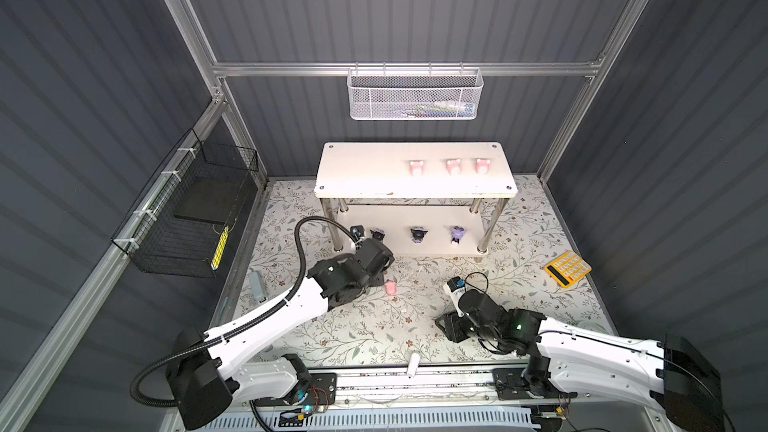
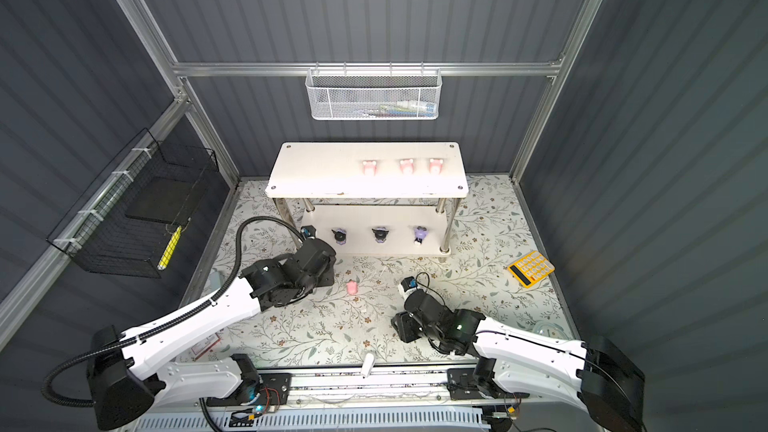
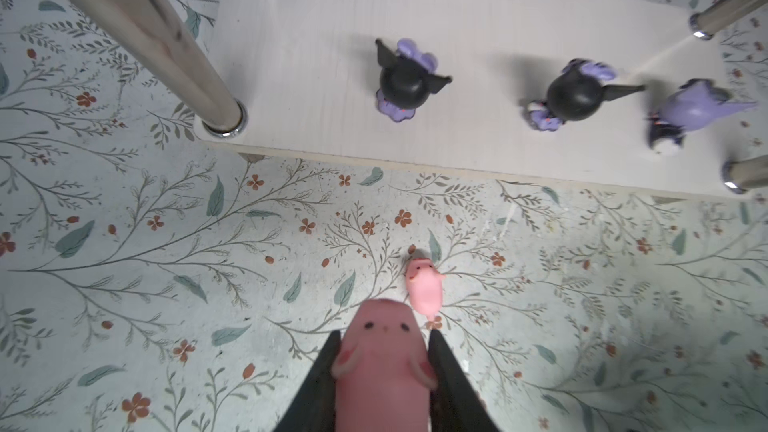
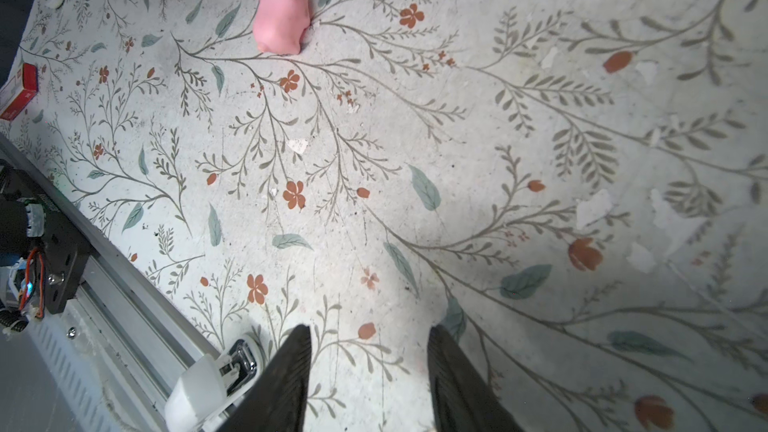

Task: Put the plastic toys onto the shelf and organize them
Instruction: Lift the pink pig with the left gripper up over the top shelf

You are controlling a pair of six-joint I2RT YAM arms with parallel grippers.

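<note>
The white two-tier shelf (image 1: 361, 176) stands at the back of the mat. On its top board stand three pink toys (image 1: 454, 166) in a row toward the right. Two black-and-purple toys and a purple one (image 1: 417, 234) stand along the lower board (image 3: 311, 56). My left gripper (image 3: 382, 340) hovers over the mat just in front of the shelf's left post, shut on a pink toy (image 3: 382, 367) that faces outward. Another pink toy (image 1: 390, 287) lies on the mat just beyond it, also in the right wrist view (image 4: 281, 16). My right gripper (image 4: 370, 330) is open and empty near the front edge.
A yellow calculator (image 1: 567, 268) lies at the right of the mat. A white mesh basket (image 1: 413, 95) hangs on the back rail, a black wire basket (image 1: 191, 209) on the left wall. A white clip-like piece (image 1: 413, 363) sits on the front rail.
</note>
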